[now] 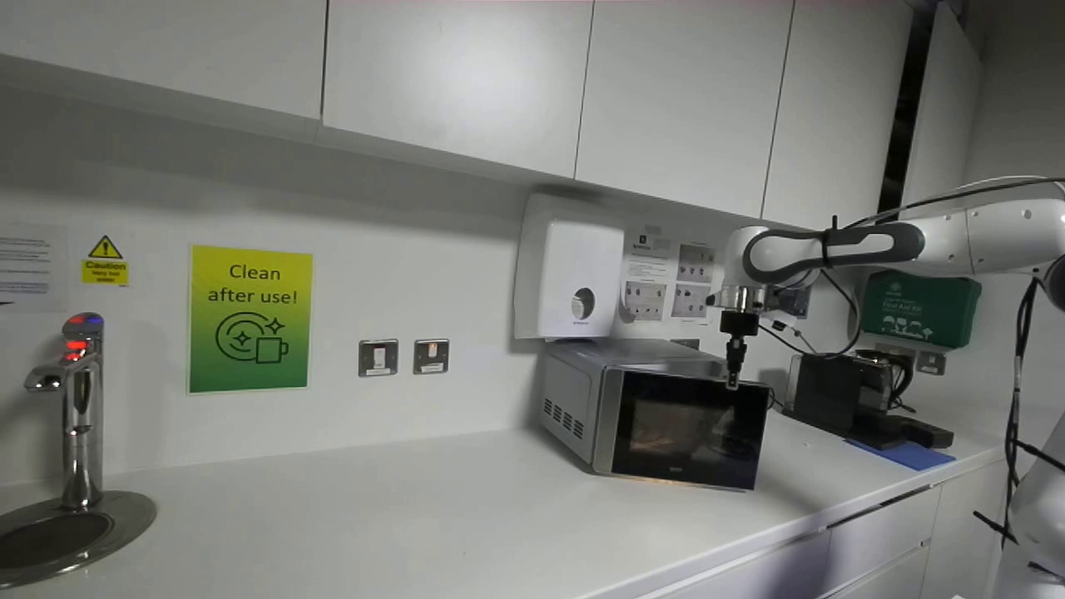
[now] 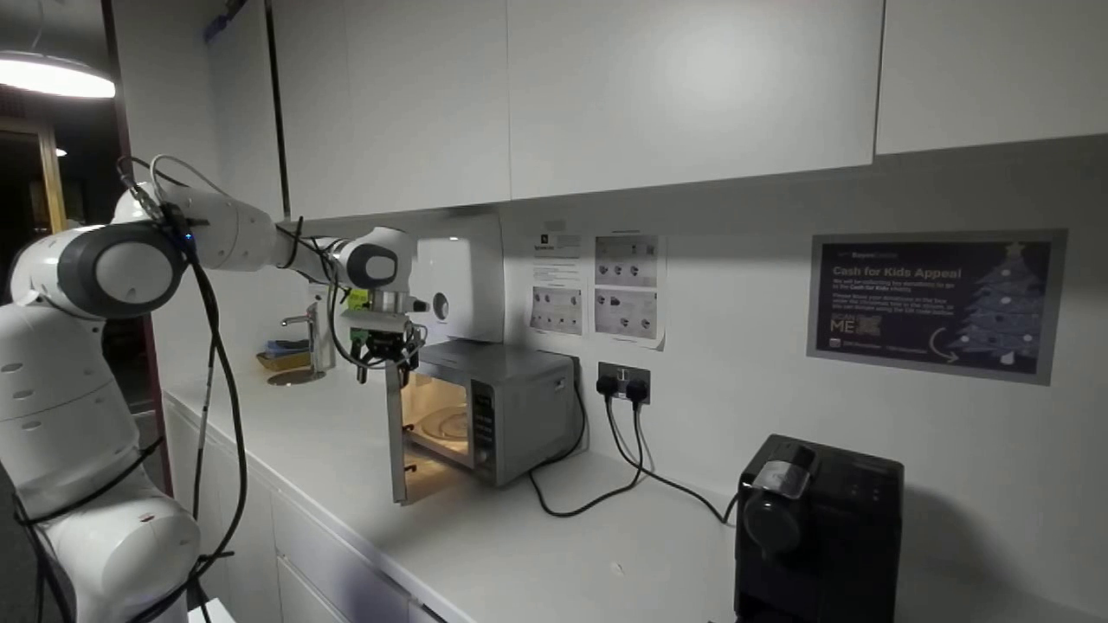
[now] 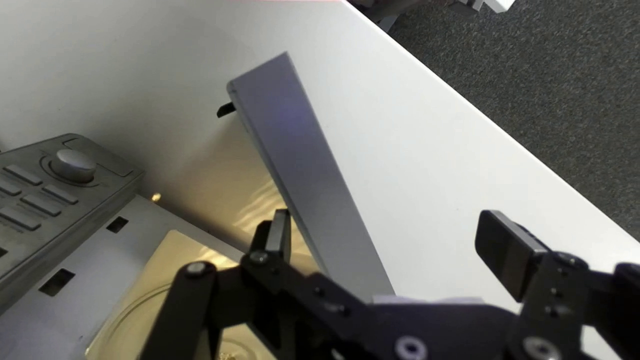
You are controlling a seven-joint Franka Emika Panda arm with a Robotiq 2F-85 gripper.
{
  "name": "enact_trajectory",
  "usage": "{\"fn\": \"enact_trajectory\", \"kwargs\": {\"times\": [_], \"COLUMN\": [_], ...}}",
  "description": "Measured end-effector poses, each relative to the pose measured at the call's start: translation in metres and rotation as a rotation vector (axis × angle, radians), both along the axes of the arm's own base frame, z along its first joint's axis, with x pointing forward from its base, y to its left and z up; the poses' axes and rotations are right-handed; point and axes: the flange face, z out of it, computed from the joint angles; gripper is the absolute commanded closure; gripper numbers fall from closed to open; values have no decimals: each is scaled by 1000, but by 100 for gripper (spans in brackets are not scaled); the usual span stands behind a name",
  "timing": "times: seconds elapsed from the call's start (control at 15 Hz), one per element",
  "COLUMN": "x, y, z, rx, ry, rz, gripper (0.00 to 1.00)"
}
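Note:
A silver microwave (image 2: 528, 407) stands on the white counter with its door (image 2: 397, 441) swung open and a lit turntable (image 2: 446, 424) inside. My gripper (image 2: 383, 374) points down at the door's top edge, its jaws spread wide. In the wrist view the grey door edge (image 3: 310, 165) passes between the fingers of the gripper (image 3: 386, 225). One fingertip (image 3: 278, 232) is on the cavity side, close to the door; whether it touches is unclear. The opposite finger (image 3: 507, 250) stands well out over the counter. Nothing is gripped. In an exterior view the gripper (image 1: 732, 378) overlaps the dark door front (image 1: 674, 428).
White wall cupboards (image 1: 682, 100) hang above, and a paper dispenser (image 1: 582, 274) is mounted behind the microwave. A black coffee machine (image 2: 818, 528) and loose power cables (image 2: 597, 502) lie further along the counter. A chrome tap (image 1: 81, 424) stands at the far end.

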Motion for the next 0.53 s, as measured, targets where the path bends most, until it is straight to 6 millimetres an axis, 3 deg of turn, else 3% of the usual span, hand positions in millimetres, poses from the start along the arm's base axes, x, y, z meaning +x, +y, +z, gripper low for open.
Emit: {"fn": "enact_trajectory", "kwargs": {"times": [0.53], "x": [-20], "y": [6], "z": [5], "rx": [-13], "ry": [33], "rz": [21], "gripper": [0]}}
